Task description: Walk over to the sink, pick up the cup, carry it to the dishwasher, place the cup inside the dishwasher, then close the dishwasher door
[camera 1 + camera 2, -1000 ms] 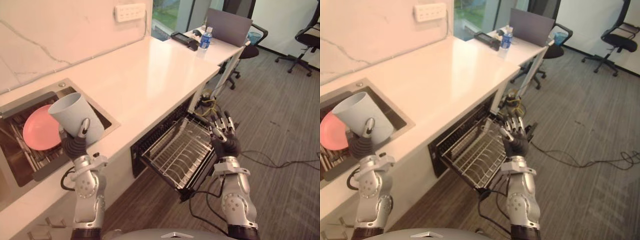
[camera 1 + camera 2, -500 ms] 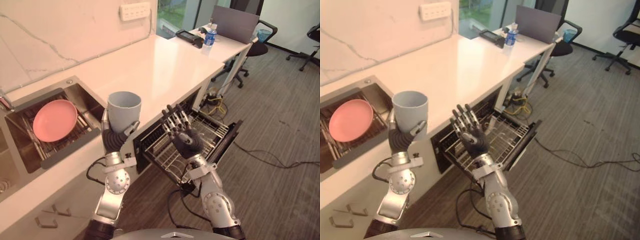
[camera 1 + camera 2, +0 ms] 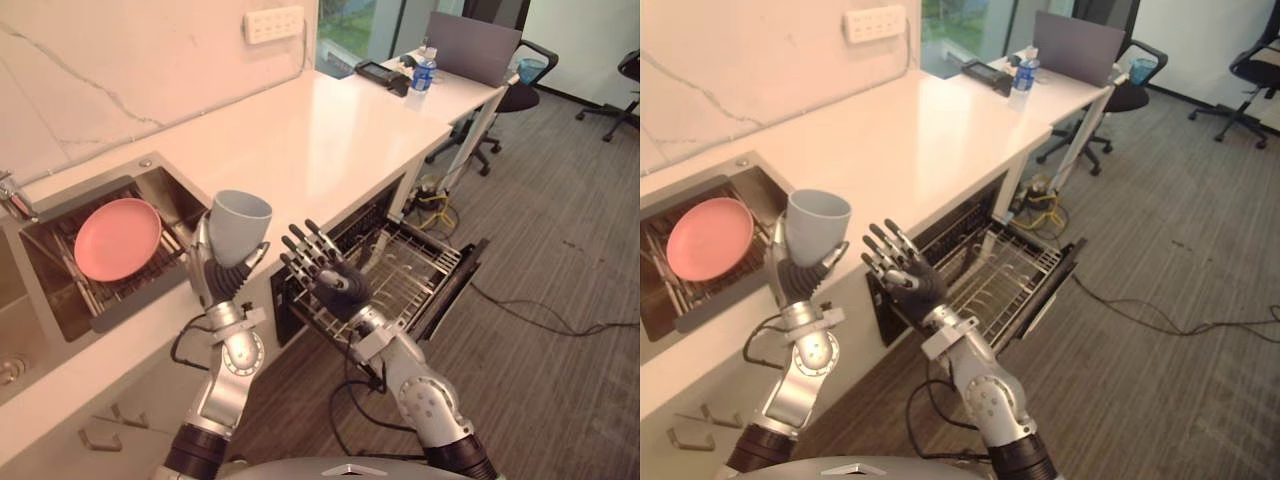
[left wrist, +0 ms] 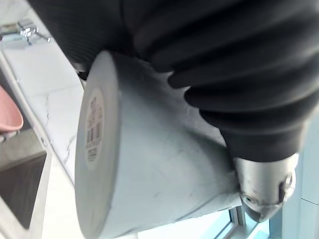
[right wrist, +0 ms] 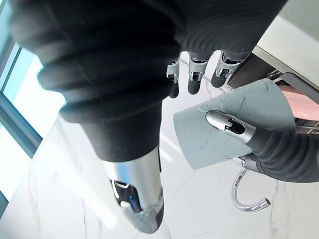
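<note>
A pale grey-blue cup (image 3: 237, 226) is held upright, tilted a little, in my left hand (image 3: 218, 279), whose fingers and thumb curl round its lower part; the left wrist view shows its base (image 4: 97, 149) close up. The cup hangs in front of the counter edge, between the sink (image 3: 40, 229) and the dishwasher. My right hand (image 3: 325, 276) is raised beside the cup with fingers spread, holding nothing; its fingertips (image 5: 194, 79) show near the cup (image 5: 234, 124). The dishwasher door (image 3: 455, 292) is open and its wire rack (image 3: 395, 281) is pulled out, below and right of both hands.
A pink plate (image 3: 117, 238) stands in the sink's rack. The white counter (image 3: 300, 130) runs back to a desk with a laptop (image 3: 472, 48) and a water bottle (image 3: 422, 72). Office chairs (image 3: 528, 75) stand on the grey floor at the back right.
The cup has tilted and shifted slightly left. My right hand has moved closer to the cup, fingers still spread. The camera has shifted slightly.
</note>
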